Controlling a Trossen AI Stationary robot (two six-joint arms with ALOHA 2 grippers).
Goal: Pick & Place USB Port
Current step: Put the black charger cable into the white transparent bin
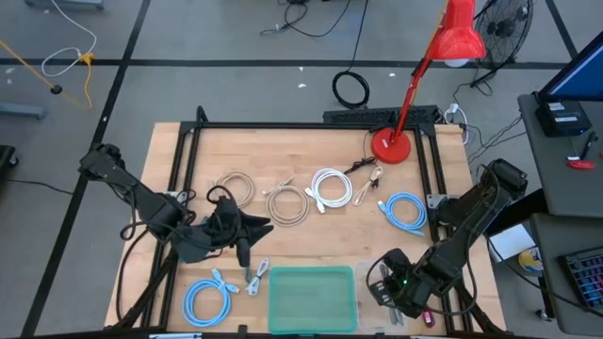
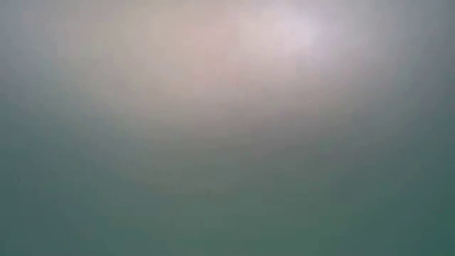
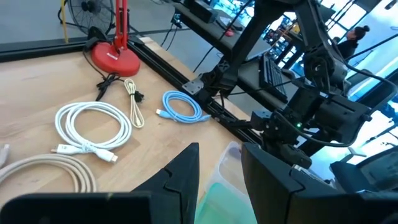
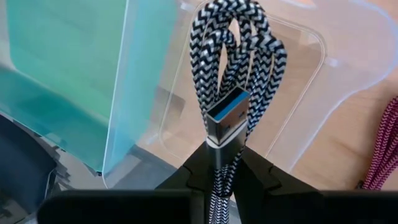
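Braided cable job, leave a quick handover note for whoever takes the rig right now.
Right gripper: shut on the braided cable, a black-and-white coil with its USB plug facing the wrist camera. It is at the table's front right, beside the green bin.
Left gripper: open, empty, over the table left of the bin.
Done: cable picked up.
Left: carry it over the bin and release; the bin looks empty.
Other coils lie on the table: white cable, two blue cables, two beige ones.
Low view shows nothing usable.
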